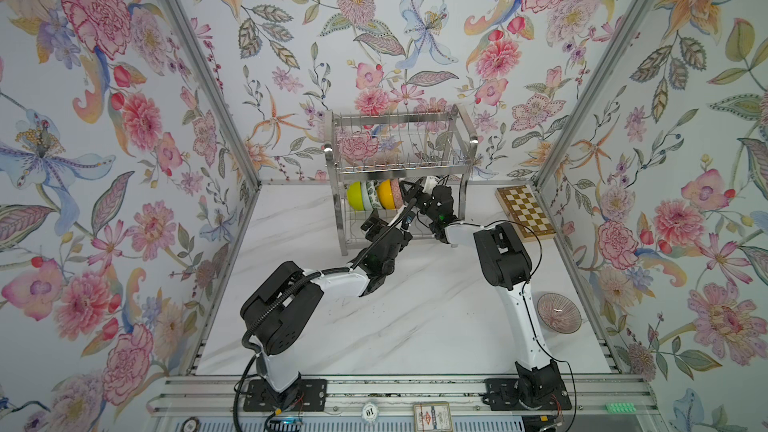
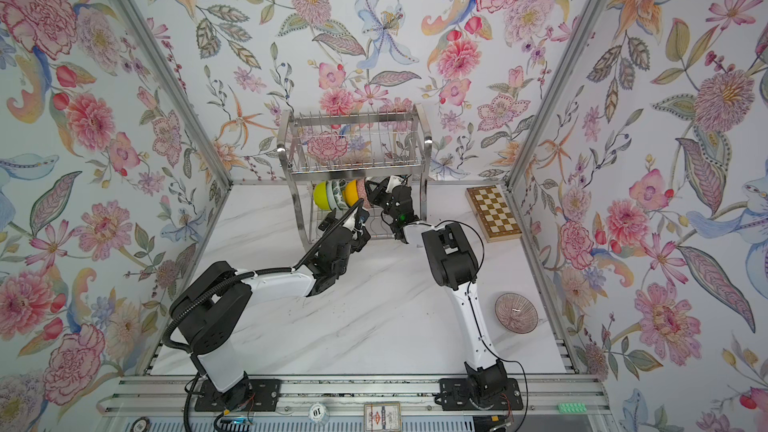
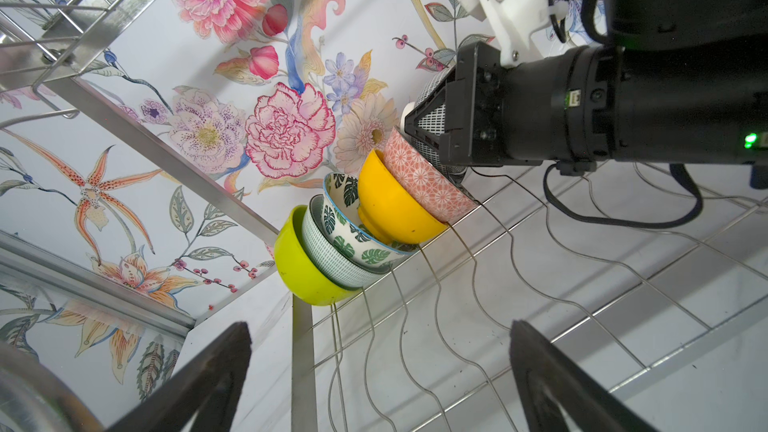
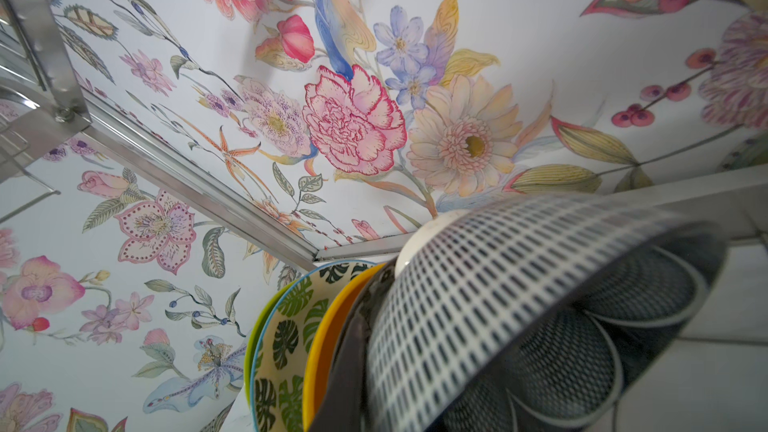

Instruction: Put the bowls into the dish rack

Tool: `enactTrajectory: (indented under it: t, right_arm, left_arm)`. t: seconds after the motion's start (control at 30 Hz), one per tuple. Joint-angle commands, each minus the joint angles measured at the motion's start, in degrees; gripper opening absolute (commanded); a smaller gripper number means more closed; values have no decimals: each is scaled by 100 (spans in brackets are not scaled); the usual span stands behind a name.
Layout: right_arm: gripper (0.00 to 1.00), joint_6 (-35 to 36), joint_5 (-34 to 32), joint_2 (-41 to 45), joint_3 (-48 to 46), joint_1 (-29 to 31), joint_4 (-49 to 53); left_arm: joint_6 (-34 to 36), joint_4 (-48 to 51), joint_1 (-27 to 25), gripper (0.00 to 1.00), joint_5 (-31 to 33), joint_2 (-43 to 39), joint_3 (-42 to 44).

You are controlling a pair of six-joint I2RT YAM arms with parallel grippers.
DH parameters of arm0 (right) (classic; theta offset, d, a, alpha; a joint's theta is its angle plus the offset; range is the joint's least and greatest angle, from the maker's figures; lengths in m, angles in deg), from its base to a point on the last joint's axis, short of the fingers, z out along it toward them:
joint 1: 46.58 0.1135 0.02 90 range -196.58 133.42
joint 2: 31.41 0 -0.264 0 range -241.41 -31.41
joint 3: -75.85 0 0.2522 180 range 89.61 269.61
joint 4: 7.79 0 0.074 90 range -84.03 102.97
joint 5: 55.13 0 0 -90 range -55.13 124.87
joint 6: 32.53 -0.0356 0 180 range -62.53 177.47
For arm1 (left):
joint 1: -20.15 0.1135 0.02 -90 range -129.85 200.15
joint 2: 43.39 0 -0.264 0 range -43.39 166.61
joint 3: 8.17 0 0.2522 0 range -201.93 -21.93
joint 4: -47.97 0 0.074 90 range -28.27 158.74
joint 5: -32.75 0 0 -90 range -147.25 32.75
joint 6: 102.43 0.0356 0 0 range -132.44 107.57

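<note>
bowls (image 1: 358, 196), right tool (image 1: 409, 192), navy bowl (image 4: 498, 305) crowd lower tier (image 3: 623, 284), upper tier (image 1: 399, 168) free

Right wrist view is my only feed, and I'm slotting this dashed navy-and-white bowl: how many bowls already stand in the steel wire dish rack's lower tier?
Observer: Five on edge in the dish rack: lime-yellow bowl, pale aqua dotted bowl, green-leaf white bowl, orange-yellow bowl, then a pink patterned bowl next to your dashed navy-and-white bowl.
Operator: Is the left gripper in my way?
Observer: It hangs open before the lower tier, holding nothing, clear of the bowls.
Operator: Anything left to load?
Observer: One pink lined bowl sits upright on the white marble table beside the right arm.
</note>
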Motion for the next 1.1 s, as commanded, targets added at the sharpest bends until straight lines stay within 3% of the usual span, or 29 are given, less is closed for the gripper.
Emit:
enactTrajectory:
  t: [0.0, 0.43, 1.07]
  right_arm:
    - [0, -339, 108, -98, 190, -76, -697]
    - [0, -544, 600, -218, 171, -191, -545]
    - [4, 303, 189, 248, -223, -269, 711]
  left_arm:
    - [-61, -59, -11, 99, 99, -63, 73]
    - [-81, -31, -3, 99, 111, -80, 64]
    - [-114, -30, -3, 99, 120, -93, 69]
